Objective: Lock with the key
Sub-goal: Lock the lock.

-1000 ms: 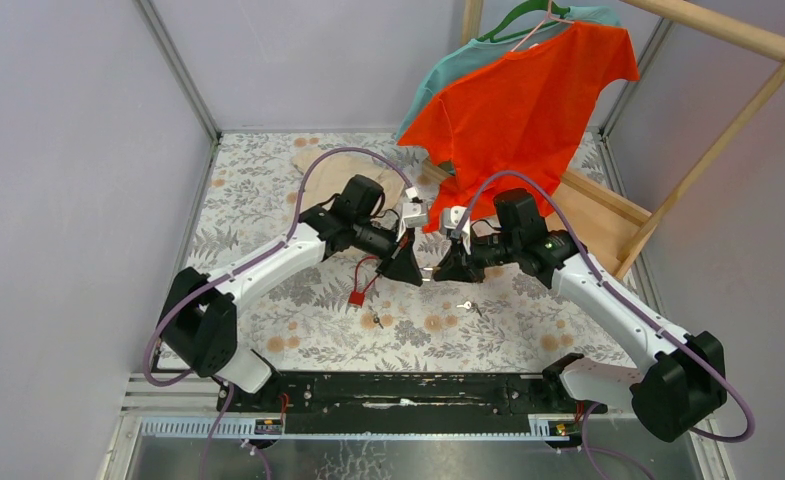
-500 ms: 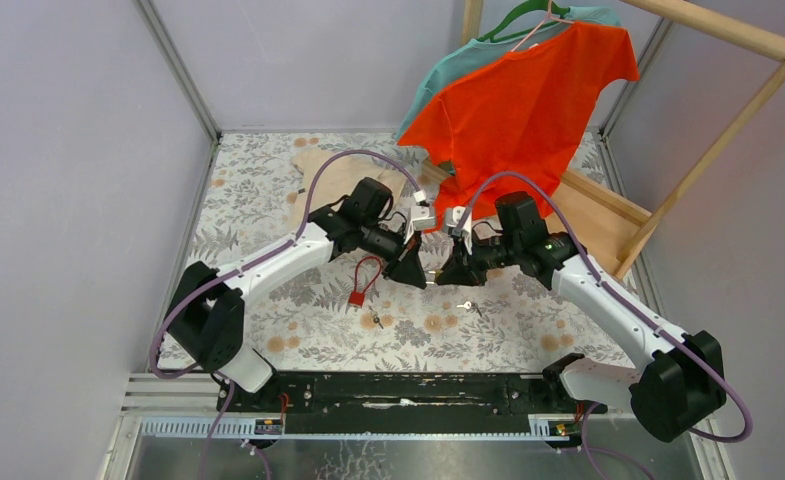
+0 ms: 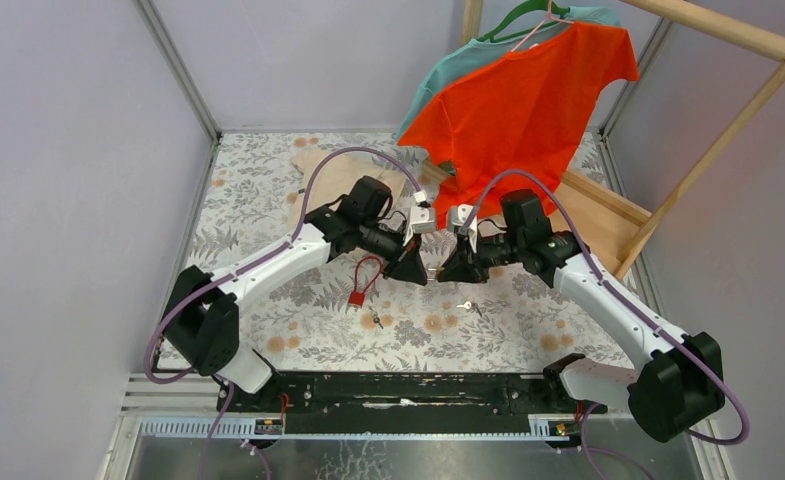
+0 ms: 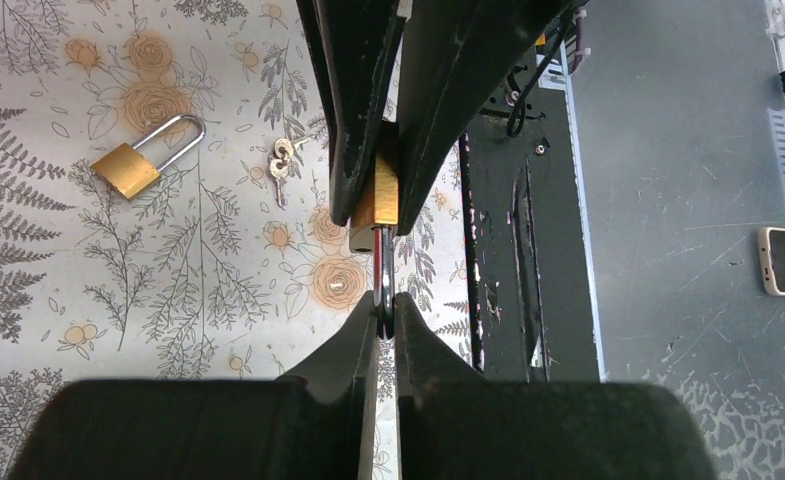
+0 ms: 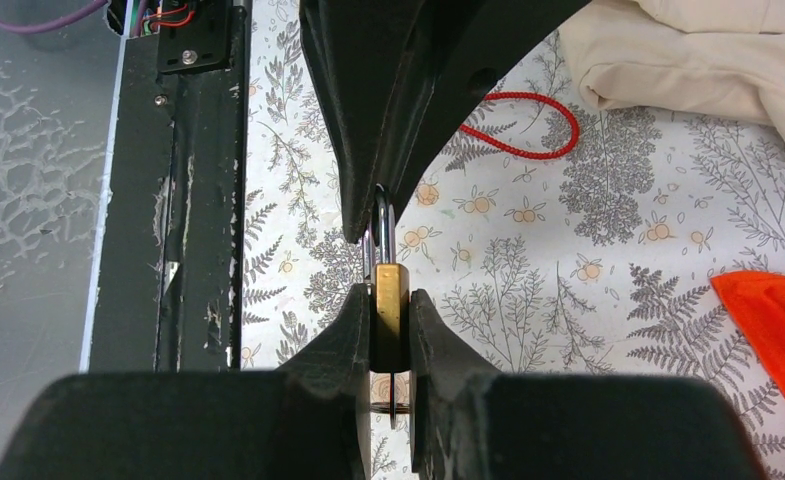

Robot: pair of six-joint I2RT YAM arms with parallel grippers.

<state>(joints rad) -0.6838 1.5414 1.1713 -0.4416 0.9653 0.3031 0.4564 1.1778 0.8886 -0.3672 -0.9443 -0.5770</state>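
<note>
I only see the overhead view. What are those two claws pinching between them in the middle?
Observer: A small brass padlock; the right gripper clamps its body.
Visitor: And the left claw?
Observer: The left gripper pinches the padlock's shackle.
Visitor: Any other locks around?
Observer: Yes, a second brass padlock lies on the table beside loose keys.

Brass padlock (image 5: pixel 389 300) held midair — key (image 4: pixel 281 170) lying flat.
</note>
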